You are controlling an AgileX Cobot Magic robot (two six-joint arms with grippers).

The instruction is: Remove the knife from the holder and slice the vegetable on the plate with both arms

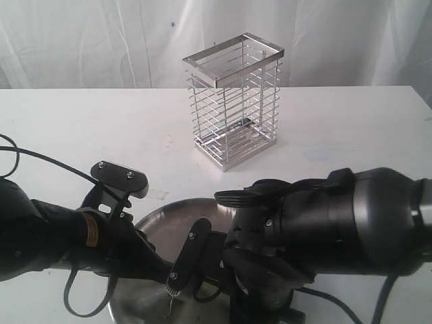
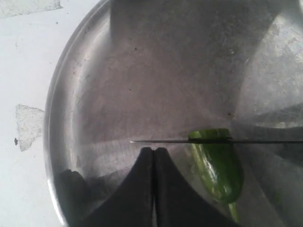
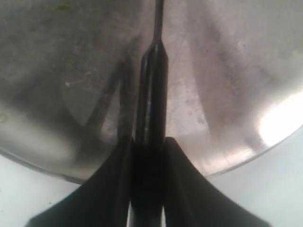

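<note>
With your right gripper clamped on the knife, blade laid across the vegetable on the plate, press straight down and hold the left gripper, jaws together and empty, clear of the edge

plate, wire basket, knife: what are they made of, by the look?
The plate looks like stainless steel with a shiny, faintly scuffed finish; it mirrors light and shadows. The basket looks like chrome-plated metal wire, with bright glints along the bars and rim. The knife is dark all over with a dull sheen; coated metal, ceramic or plastic, can't tell.
</note>
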